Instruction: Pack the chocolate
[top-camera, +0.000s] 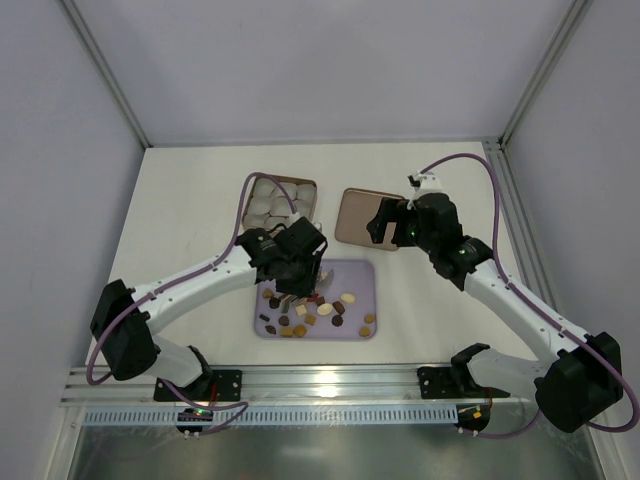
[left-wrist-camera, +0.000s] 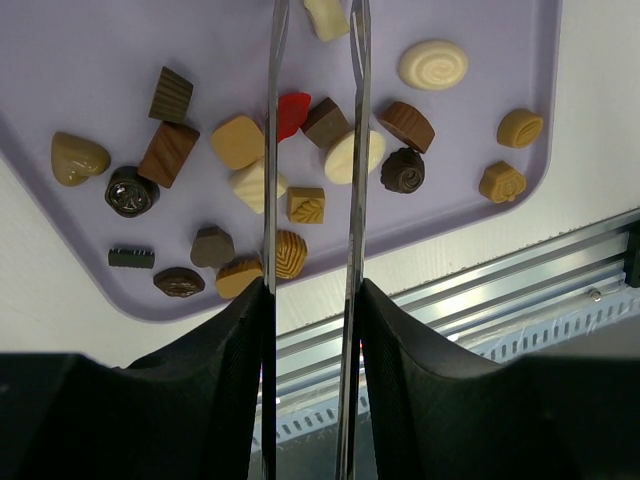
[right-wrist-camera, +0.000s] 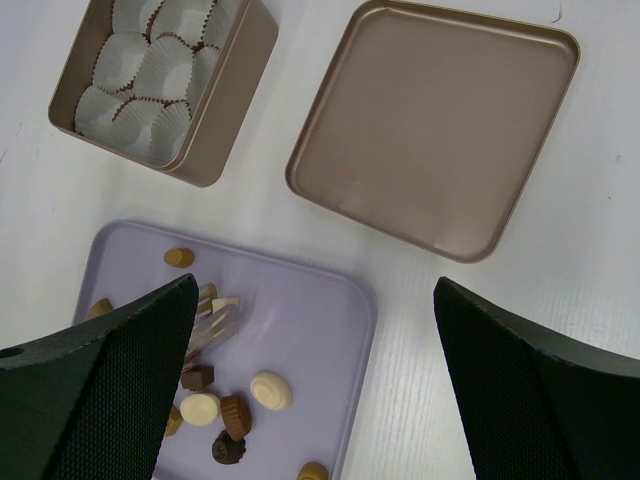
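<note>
The chocolate (top-camera: 318, 310) lies scattered on a lavender tray (top-camera: 362, 272): dark brown, caramel and cream-white pieces and one red (left-wrist-camera: 293, 112). My left gripper (top-camera: 298, 290) hovers over the tray's left half, its two thin metal blades (left-wrist-camera: 277, 150) standing apart. A cream-white piece (left-wrist-camera: 326, 16) lies between the blades near their tips, and a strip of tray shows beside it. The blade tips run past the frame's top edge. My right gripper (top-camera: 381, 222) is wide open above the tin lid, holding nothing (right-wrist-camera: 315, 285).
A brown square tin (top-camera: 306, 186) lined with pale paper cups (right-wrist-camera: 140, 75) stands behind the tray on the left. Its flat lid (right-wrist-camera: 440, 120) lies upturned to the right. An aluminium rail (left-wrist-camera: 500, 290) runs along the table's near edge.
</note>
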